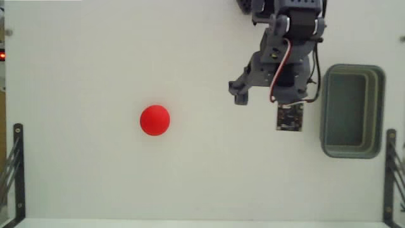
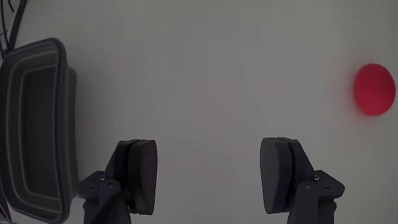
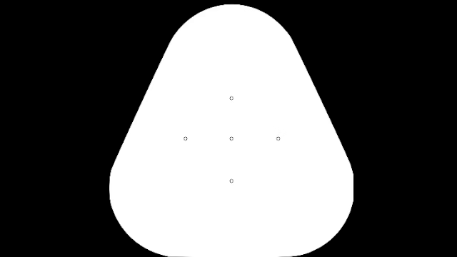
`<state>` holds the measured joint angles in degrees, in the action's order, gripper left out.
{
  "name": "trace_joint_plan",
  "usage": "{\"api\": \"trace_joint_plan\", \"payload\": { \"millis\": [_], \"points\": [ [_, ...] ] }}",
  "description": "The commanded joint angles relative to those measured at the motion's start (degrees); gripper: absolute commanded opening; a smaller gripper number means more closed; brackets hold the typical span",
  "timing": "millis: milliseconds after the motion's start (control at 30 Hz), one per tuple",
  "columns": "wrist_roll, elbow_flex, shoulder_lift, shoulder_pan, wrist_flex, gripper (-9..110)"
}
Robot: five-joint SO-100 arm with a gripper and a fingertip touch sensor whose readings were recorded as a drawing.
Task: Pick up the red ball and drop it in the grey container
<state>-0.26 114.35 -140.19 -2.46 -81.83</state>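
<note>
My gripper (image 2: 208, 183) gapes empty; the red ball (image 1: 155, 120), mid-worktop, looks smooth and roll-prone, so I'd pinch across its widest middle.

plain white table (image 1: 82, 57), black side brackets (image 1: 18, 166)

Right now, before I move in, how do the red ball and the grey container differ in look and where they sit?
The red ball is a small bright sphere; the grey container is a larger, dull rectangular tub with a hollow, empty as far as the fixed view shows. In that view the ball lies mid-table left of the open tool, the container at the right edge, close to the arm. Both rest on the white table, untouched.
</note>
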Motion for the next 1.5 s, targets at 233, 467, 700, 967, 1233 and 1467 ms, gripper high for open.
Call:
{"api": "trace_joint_plan", "payload": {
  "millis": [233,467,700,967,1233,1467],
  "points": [
    [0.26,0.21,-1.93,-5.39,-0.13,110],
    [0.26,0.21,-1.93,-9.05,-0.13,110],
    [0.26,0.21,-1.93,-12.52,-0.13,110],
    [0.26,0.21,-1.93,-16.19,-0.13,110],
    [0.26,0.21,-1.93,-19.51,-0.13,110],
    [0.26,0.21,-1.93,-22.35,-0.13,110]
  ]
}}
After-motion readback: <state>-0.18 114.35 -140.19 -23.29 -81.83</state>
